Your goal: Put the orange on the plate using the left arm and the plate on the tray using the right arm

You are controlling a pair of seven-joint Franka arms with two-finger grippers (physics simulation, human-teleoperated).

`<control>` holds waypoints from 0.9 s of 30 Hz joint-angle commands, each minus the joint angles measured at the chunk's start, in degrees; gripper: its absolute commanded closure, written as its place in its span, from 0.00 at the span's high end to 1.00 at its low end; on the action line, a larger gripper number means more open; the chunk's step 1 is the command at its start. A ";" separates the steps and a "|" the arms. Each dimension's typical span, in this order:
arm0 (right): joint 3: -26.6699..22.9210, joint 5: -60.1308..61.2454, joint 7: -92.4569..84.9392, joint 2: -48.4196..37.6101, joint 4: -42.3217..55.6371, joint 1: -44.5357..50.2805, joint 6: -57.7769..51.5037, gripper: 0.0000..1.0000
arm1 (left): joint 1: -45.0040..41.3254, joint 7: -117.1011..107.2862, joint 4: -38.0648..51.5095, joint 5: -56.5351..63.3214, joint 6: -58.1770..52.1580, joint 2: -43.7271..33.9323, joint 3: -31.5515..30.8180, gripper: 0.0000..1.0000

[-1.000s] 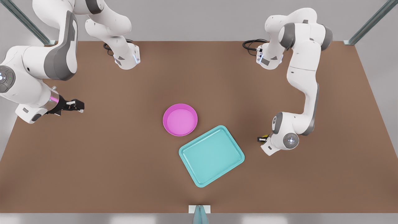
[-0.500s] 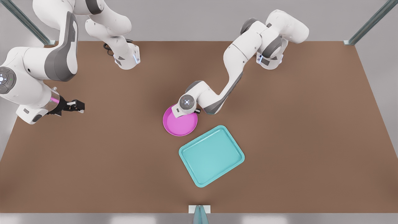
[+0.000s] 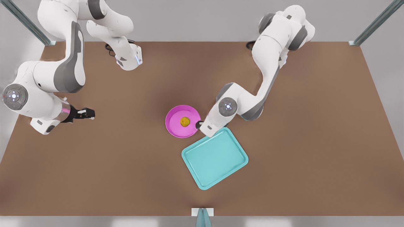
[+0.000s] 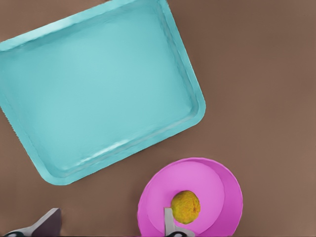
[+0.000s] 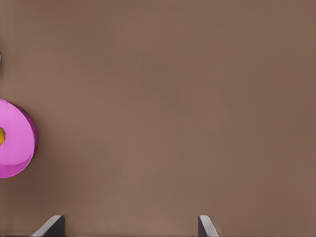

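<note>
The orange (image 3: 185,121) now lies in the middle of the pink plate (image 3: 175,130), where half a second ago the dish showed no fruit and the left arm's wrist hung over its far rim. That arm has since swung off to the plate's tray side, and the left gripper (image 3: 199,125) sits just beside the plate's rim. In the left wrist view its fingers (image 4: 170,222) stand wide apart with nothing between them, so it has let go; one finger shows in front of the orange but does not clasp it. The teal tray (image 3: 240,157) lies just beside the plate, apart from it and bare. The first half of the task therefore looks done. The right gripper (image 3: 84,113) is well away from the plate, towards the front view's left, having crept a little nearer it in the last second; its fingers (image 5: 205,224) are spread and empty in the right wrist view. The plate is not yet gripped, so carrying it to the tray remains.
</note>
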 commanded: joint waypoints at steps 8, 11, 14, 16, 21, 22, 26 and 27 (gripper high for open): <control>9.91 24.00 -0.72 -2.46 -29.63 4.90 34.41 1.00 | 19.51 33.01 -7.72 4.06 -33.36 -20.00 10.41 1.00; 15.00 24.27 -0.54 -6.24 -42.45 4.90 49.08 1.00 | 21.37 39.52 -17.50 8.91 -23.84 -25.30 7.48 1.00; 17.56 25.32 6.30 -5.55 -48.44 7.97 62.01 1.00 | 21.46 38.98 -13.45 8.91 -29.29 -21.69 7.83 1.00; 17.65 25.24 13.25 -2.38 -48.18 9.73 70.10 1.00 | 21.37 39.43 -8.45 8.21 -41.15 -24.06 9.33 1.00; 17.56 25.23 13.96 -0.36 -47.57 9.91 71.95 1.00 | 21.55 44.17 -7.12 6.71 -47.22 -23.63 10.20 1.00; 17.56 25.23 13.61 -0.27 -47.57 9.21 71.95 1.00 | 21.64 44.26 -7.21 6.63 -47.05 -23.19 10.29 1.00; 17.56 25.23 12.12 1.75 -47.04 8.15 72.04 1.00 | 21.64 44.26 -7.65 6.71 -43.97 -23.01 10.29 1.00; 17.56 25.23 12.03 2.54 -46.95 8.33 72.04 1.00 | 21.55 44.26 -7.47 6.89 -44.06 -23.27 10.29 1.00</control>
